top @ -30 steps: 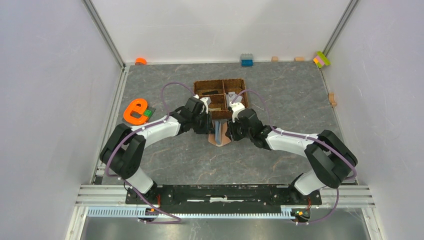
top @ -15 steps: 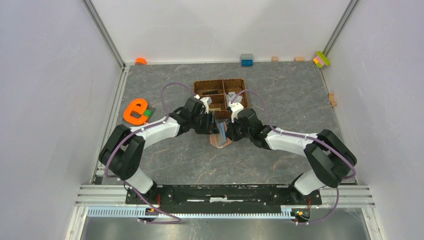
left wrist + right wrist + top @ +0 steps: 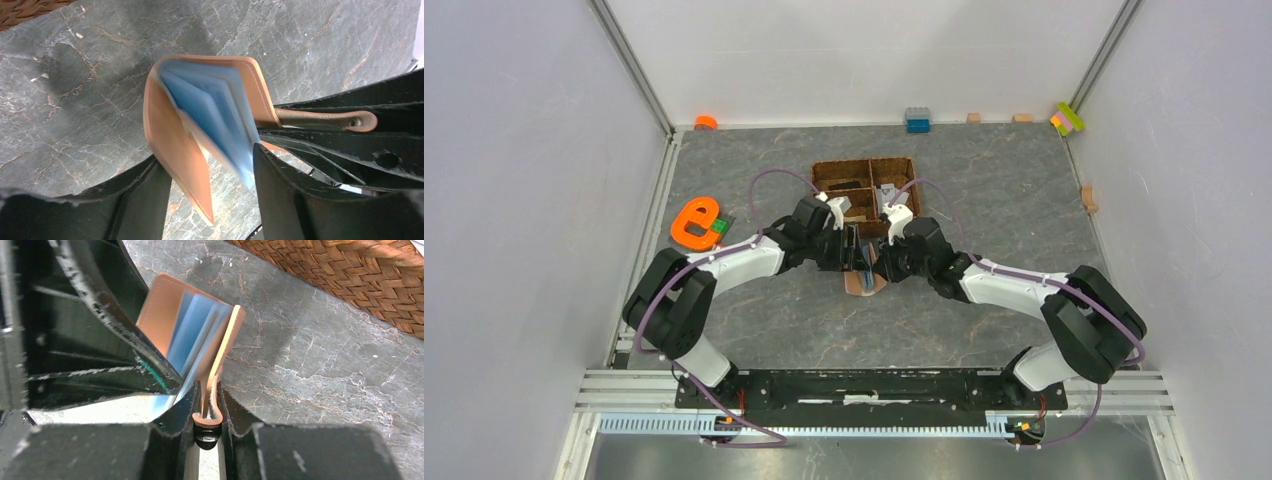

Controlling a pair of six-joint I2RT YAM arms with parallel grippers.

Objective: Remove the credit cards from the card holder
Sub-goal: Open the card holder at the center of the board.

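Since 1 s ago: L fingers (image 3: 135, 200) opened wider, with card holder (image 3: 175, 145) held more upright btwn L & R fingers and less blue showing from above. Sits approx. midway btwn L & R edges of bench (image 3: 984, 180), just nearward of woven basket (image 3: 864, 161); can't tell if lower edge touches the stone. R fingers clenched on one cover's edge by the snap tab; L fingers parted, straddling other cover + fanned blue leaves (image 3: 210, 110), touching both but not squeezing them flat.
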